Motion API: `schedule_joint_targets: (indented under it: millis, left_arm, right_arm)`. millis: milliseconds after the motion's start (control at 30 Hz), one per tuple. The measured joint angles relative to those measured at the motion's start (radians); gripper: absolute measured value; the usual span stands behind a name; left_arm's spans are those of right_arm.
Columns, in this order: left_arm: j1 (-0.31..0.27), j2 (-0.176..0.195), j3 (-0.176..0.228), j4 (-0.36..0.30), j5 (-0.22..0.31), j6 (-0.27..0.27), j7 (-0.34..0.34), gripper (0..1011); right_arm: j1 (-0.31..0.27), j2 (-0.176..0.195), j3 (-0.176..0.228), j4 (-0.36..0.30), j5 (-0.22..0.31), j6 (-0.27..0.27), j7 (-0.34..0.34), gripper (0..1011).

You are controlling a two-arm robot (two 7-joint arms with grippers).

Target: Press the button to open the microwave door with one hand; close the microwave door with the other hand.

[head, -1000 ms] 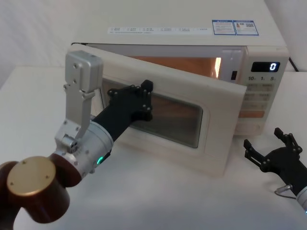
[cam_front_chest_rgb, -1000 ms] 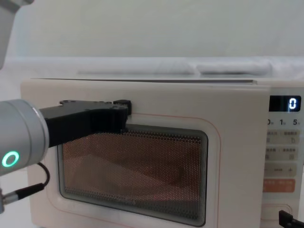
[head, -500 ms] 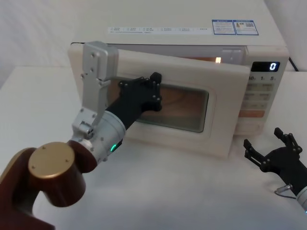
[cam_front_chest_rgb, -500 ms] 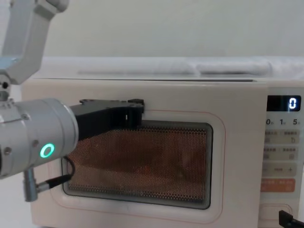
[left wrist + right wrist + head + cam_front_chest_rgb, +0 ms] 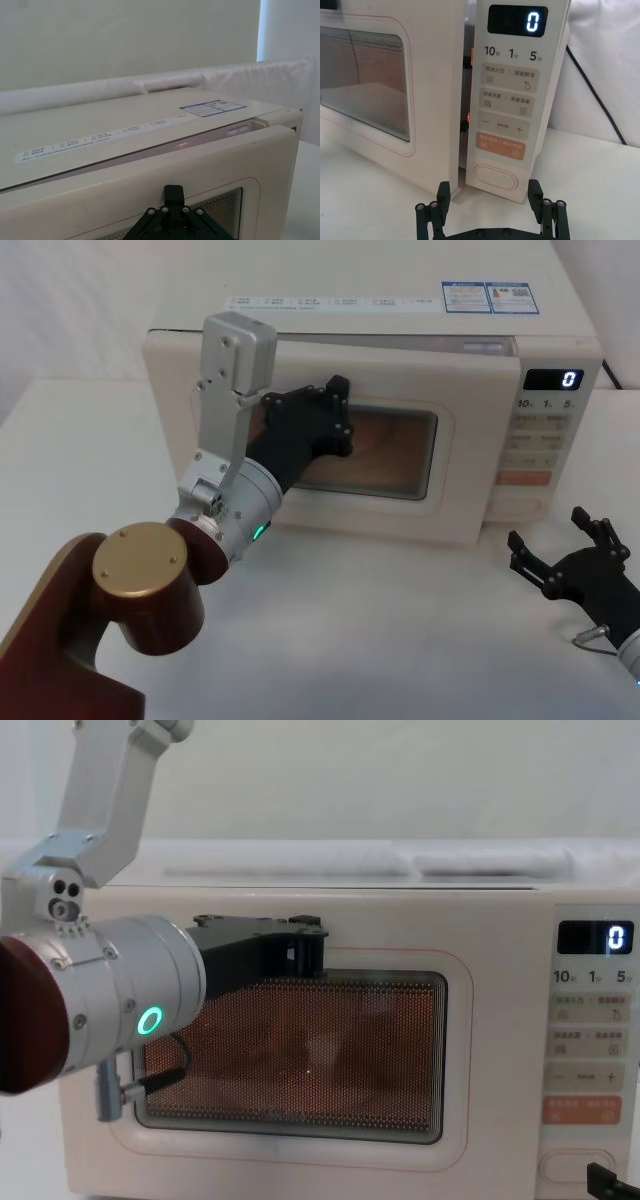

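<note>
Against the microwave door (image 5: 400, 455), left gripper (image 5: 335, 405) fingers unclear; right gripper (image 5: 490, 212) spread.

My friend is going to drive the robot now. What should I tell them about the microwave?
Left end effector: pressed against the front of the microwave door, over the window's upper left part.
Right end effector: open, parked low on the table in front of the keypad, touching nothing.
The door is nearly shut; the right wrist view shows a narrow gap beside the keypad panel.
Done: the button looks already pressed, since the door stands off its latch.
Left: push the door fully shut, then pull the left arm back.
</note>
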Motion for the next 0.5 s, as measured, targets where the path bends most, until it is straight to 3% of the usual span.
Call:
schedule_joint_targets:
  millis: [500]
  left_arm:
    - [-0.015, -0.040, -0.015, 0.033, 0.022, 0.012, 0.001, 0]
  right_arm:
    - [0.000, 0.000, 0.000, 0.000, 0.000, 0.000, 0.000, 1001]
